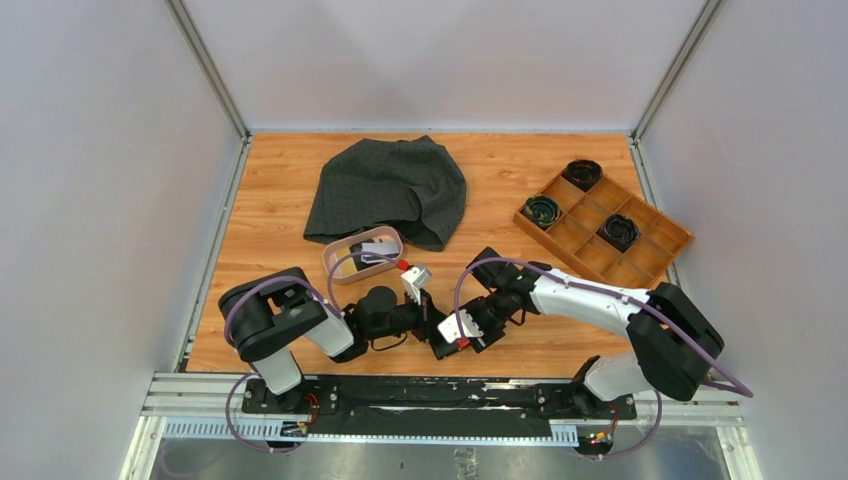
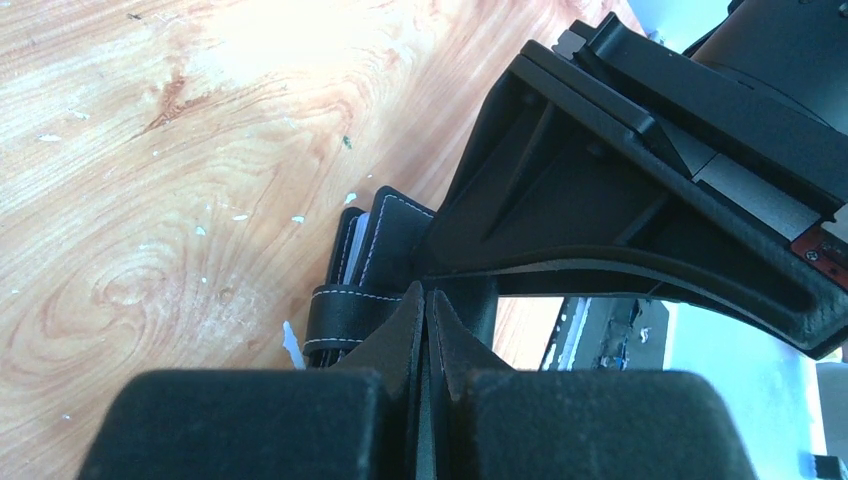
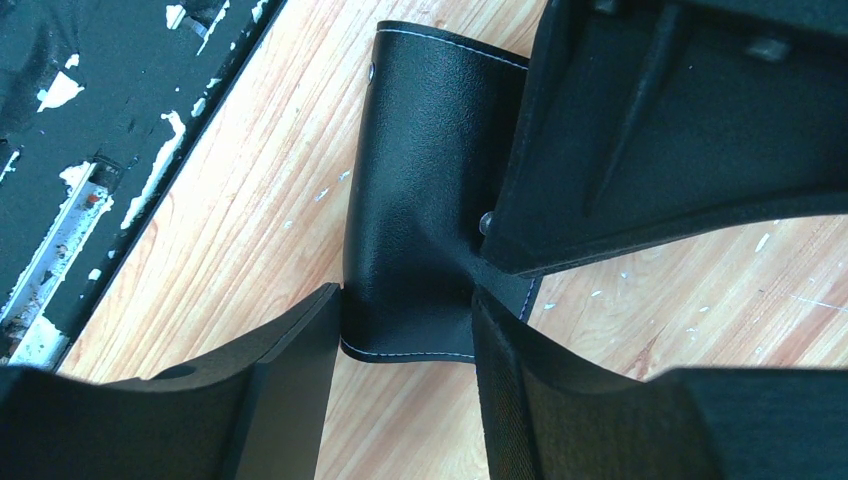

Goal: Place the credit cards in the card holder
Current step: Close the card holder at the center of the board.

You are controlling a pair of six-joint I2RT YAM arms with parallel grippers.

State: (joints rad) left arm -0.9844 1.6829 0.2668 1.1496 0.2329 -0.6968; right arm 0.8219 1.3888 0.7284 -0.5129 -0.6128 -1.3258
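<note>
The black card holder [image 1: 445, 347] sits low over the wood near the front edge, between my two grippers. My left gripper [image 2: 428, 295] is shut on a thin stitched flap of the card holder [image 2: 392, 238]. My right gripper [image 3: 407, 295] has a finger pressed against each side of the card holder [image 3: 430, 150], which bows between them. In the overhead view the left gripper [image 1: 436, 330] and right gripper [image 1: 462, 335] meet tip to tip. Credit cards [image 1: 378, 248], a grey one on top, lie in the pink dish.
The pink oval dish [image 1: 335, 262] stands just behind the left arm. A dark cloth [image 1: 390, 185] is heaped at the back centre. A wooden compartment tray [image 1: 660, 240] with three black round items lies at the back right. The black front rail [image 3: 60, 120] runs close by.
</note>
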